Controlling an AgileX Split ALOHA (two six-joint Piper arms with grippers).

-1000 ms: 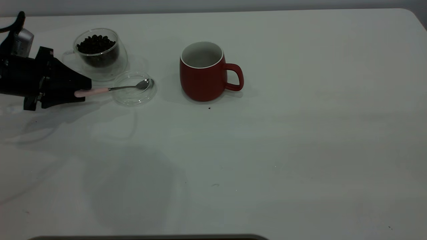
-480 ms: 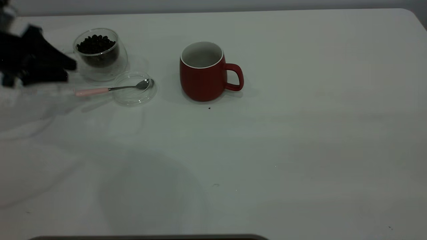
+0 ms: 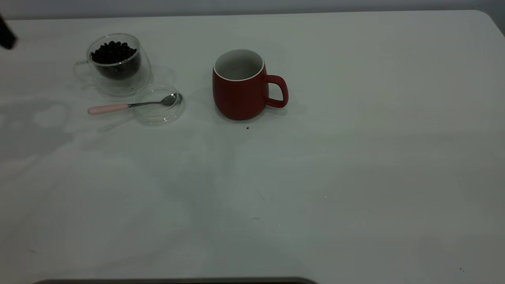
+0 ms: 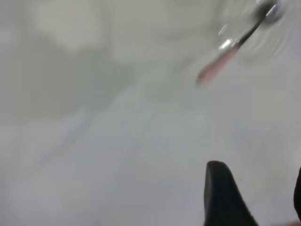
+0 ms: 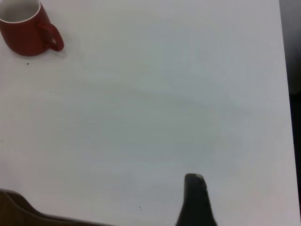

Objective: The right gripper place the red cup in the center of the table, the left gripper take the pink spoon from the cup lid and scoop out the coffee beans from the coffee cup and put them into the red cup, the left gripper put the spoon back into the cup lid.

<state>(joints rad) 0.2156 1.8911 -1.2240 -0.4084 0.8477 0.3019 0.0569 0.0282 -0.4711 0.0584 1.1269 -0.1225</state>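
Observation:
The red cup [image 3: 240, 85] stands upright near the table's [image 3: 315, 177] middle, handle to the right; it also shows in the right wrist view [image 5: 26, 28]. The coffee cup [image 3: 116, 63] with coffee beans [image 3: 114, 52] stands at the far left. The cup lid [image 3: 158, 105] lies just in front of it. The pink spoon [image 3: 118, 107] rests with its bowl in the lid and its handle sticking out left; it shows blurred in the left wrist view [image 4: 225, 61]. My left gripper [image 4: 258, 197] is open and empty, far from the spoon, only a sliver at the exterior view's left edge [image 3: 6, 35]. My right gripper [image 5: 244, 202] is open and empty, far from the red cup.
A tiny dark speck [image 3: 247, 127] lies on the table just in front of the red cup. The table's right edge [image 5: 284, 94] runs close to my right gripper.
My left gripper has let go of the spoon's pink handle and pulled back up and to the left, almost out of the exterior view. The spoon stays in the lid.

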